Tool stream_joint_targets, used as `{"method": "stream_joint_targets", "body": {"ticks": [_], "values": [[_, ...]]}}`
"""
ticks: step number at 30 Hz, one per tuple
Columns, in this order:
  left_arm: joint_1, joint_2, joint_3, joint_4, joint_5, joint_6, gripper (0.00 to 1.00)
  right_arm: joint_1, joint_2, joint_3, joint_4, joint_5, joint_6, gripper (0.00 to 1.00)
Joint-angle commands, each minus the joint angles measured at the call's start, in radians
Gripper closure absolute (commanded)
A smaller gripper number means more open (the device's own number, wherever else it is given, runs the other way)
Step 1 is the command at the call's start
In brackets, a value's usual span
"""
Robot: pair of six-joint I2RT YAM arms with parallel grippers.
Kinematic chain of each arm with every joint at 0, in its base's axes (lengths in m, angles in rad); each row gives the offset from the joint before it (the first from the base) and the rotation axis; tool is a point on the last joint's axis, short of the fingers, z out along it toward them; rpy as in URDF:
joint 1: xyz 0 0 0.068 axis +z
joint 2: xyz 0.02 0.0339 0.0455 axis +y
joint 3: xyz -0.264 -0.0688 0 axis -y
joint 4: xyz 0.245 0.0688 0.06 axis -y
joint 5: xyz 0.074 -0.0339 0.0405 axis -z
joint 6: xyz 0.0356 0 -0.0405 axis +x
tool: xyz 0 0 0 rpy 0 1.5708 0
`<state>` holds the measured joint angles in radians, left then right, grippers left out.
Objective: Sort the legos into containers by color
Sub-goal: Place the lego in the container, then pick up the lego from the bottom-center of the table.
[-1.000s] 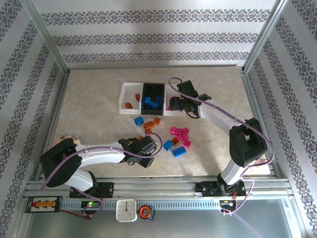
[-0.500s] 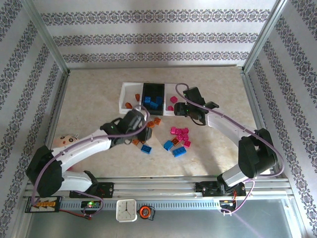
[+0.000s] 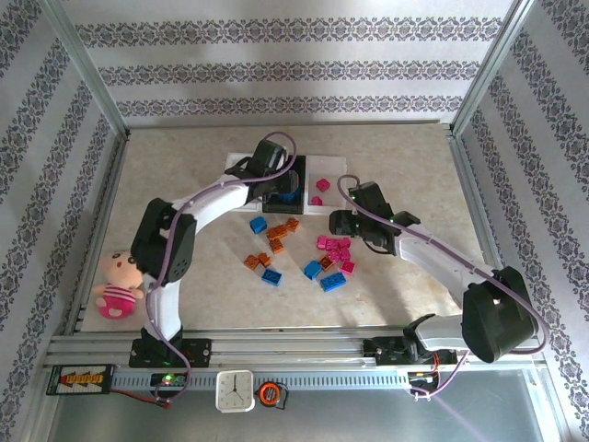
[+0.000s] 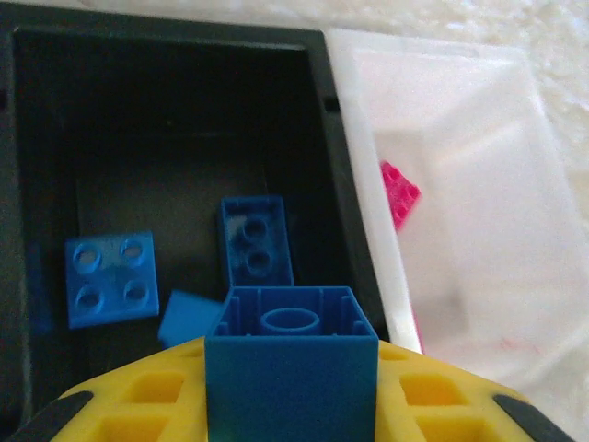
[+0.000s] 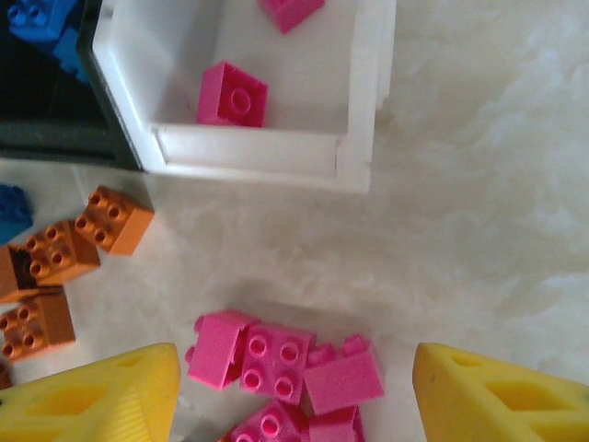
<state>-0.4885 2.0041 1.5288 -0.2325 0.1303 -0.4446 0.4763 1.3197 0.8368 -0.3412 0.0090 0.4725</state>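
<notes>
Left wrist view: my left fingers [image 4: 138,401] clamp a blue brick [image 4: 293,354] over the black bin [image 4: 166,120], which sits by the far edge of the surface [image 3: 414,175] with a few blues inside. My right fingers [image 5: 92,396] are spread wide above the pink pile [image 5: 276,368]. I'd say we're under halfway, with the orange bricks [image 3: 281,230] loose mid-surface.

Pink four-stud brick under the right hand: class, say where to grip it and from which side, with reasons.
Take the pink four-stud brick by two opposite side walls, straight down from above with the open right hand. It lies studs up, walls vertical; neighbouring pink bricks crowd it, so fit may be tight.
</notes>
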Motion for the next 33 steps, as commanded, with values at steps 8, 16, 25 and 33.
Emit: {"method": "stream_joint_targets", "body": {"ticks": [8,16,25,33], "values": [[0.021,0.109,0.198,-0.094,-0.008,-0.002,0.46,0.140,-0.073,-0.057,0.008,-0.126,-0.102,0.31],[0.020,-0.122,0.067,-0.019,0.028,-0.024,0.23,0.288,0.018,0.015,-0.064,-0.104,-0.163,0.33],[0.020,-0.606,-0.424,0.071,-0.037,-0.062,0.00,0.366,0.150,0.049,-0.089,-0.055,-0.185,0.36],[0.019,-0.963,-0.730,0.021,-0.095,-0.097,0.00,0.386,0.230,0.077,-0.111,0.019,-0.207,0.37]]}}
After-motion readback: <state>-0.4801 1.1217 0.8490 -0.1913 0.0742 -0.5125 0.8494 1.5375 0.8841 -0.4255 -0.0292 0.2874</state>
